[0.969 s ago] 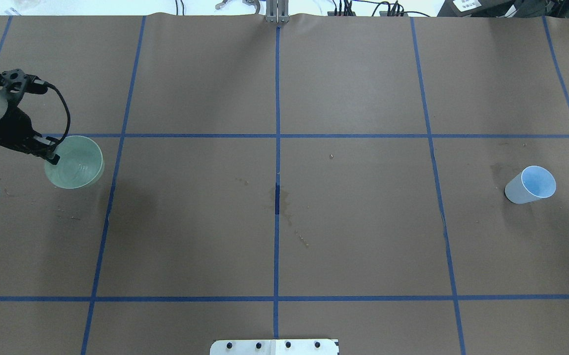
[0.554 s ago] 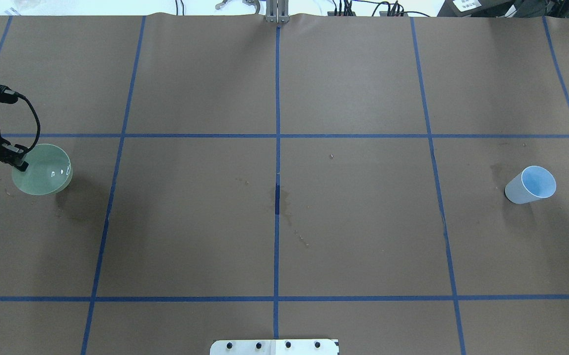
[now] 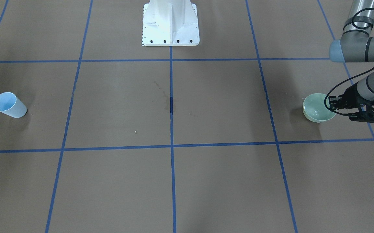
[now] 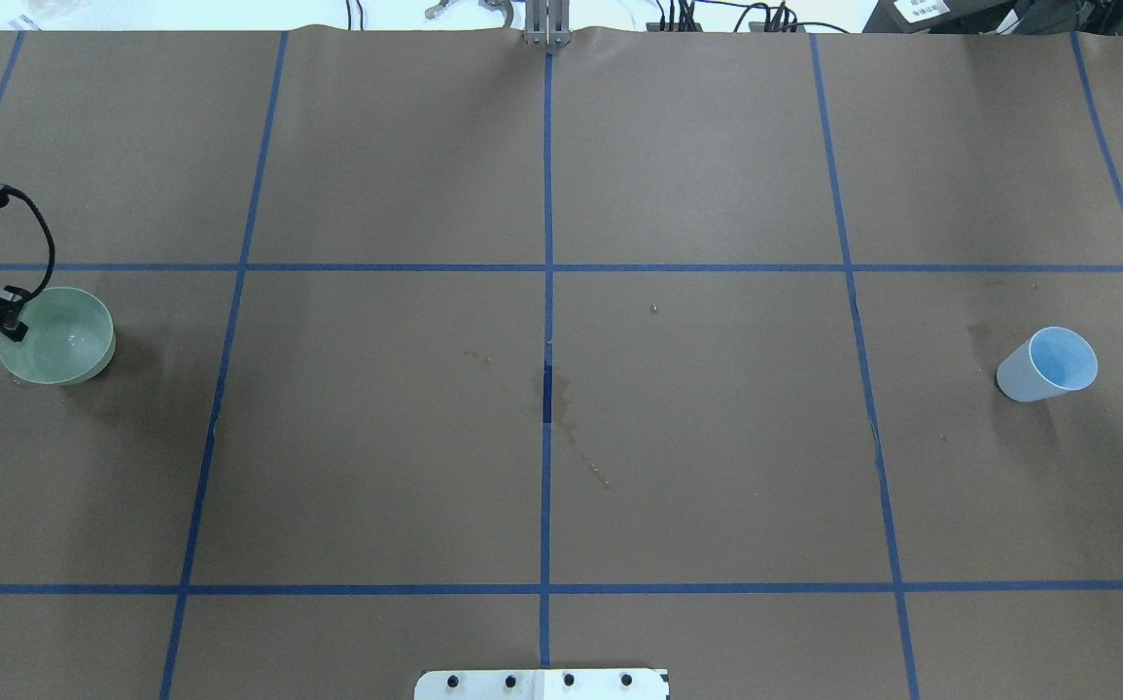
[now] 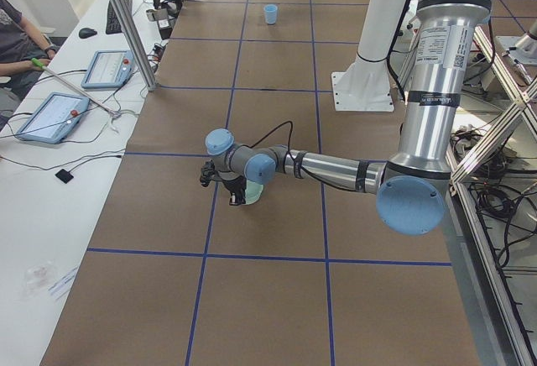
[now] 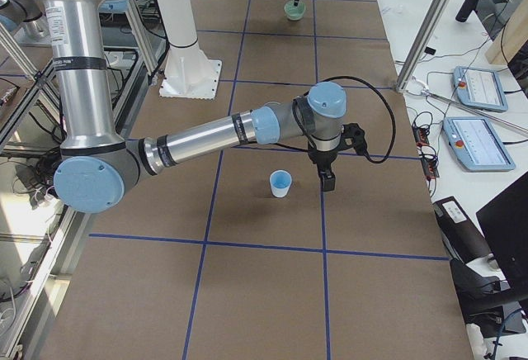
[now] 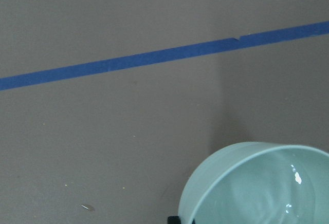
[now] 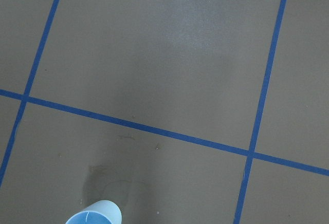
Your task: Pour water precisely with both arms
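Bowl (image 4: 60, 340) of water (image 7: 295, 175) clamped at rim by left gripper (image 4: 12, 326), far left of table (image 4: 697, 437). Stands well apart from cup (image 4: 1052, 362) beside right gripper (image 6: 327, 180); gripper there wide open.

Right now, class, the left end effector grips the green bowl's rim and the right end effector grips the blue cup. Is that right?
No. The left end effector grips the bowl by its rim, but the right end effector does not grip the cup: it hangs beside the cup, apart from it. The exterior right view shows this.
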Robot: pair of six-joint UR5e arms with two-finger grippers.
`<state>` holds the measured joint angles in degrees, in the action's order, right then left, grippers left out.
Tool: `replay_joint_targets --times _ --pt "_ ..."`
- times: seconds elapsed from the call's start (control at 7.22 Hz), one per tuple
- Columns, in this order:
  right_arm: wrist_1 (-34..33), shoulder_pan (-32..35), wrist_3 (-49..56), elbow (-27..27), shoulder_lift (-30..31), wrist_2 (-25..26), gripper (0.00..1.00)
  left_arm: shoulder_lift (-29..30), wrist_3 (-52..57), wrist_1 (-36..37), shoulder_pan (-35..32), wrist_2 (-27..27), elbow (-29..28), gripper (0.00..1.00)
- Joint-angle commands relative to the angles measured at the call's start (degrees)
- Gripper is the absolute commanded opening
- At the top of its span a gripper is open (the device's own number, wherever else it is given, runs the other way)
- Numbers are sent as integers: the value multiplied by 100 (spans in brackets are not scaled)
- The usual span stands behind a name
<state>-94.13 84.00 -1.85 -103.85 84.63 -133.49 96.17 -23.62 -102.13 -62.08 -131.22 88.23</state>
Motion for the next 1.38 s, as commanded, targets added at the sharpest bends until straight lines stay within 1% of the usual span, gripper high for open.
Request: replay_joint_targets --times 0.0,0.14,0.28,0.42,0.55,0.69,0.83,1.11,1.25 --pt "0 -7 0 31 1 34 99 -10 76 -9 -6 9 -104 75" --pt "0 -7 0 32 -8 34 99 -19 277 -18 -24 9 -113 99" --pt "0 -7 0 32 -8 17 99 -10 279 17 -207 -9 -87 99" --pt "0 -7 -9 49 0 -1 99 16 288 9 -391 -183 -52 99" --pt "-9 -7 -61 49 18 -10 99 16 306 9 -715 -237 61 99" --pt "0 2 -61 32 53 -19 99 -19 489 35 -884 -229 271 99" --pt "0 20 -44 40 71 -19 99 -19 769 52 -1268 -229 360 99" --pt "9 20 -26 58 220 -36 99 -19 1183 79 -1981 -237 361 99" --pt "35 54 -26 110 351 -88 99 -28 1237 183 -2071 -237 327 99"
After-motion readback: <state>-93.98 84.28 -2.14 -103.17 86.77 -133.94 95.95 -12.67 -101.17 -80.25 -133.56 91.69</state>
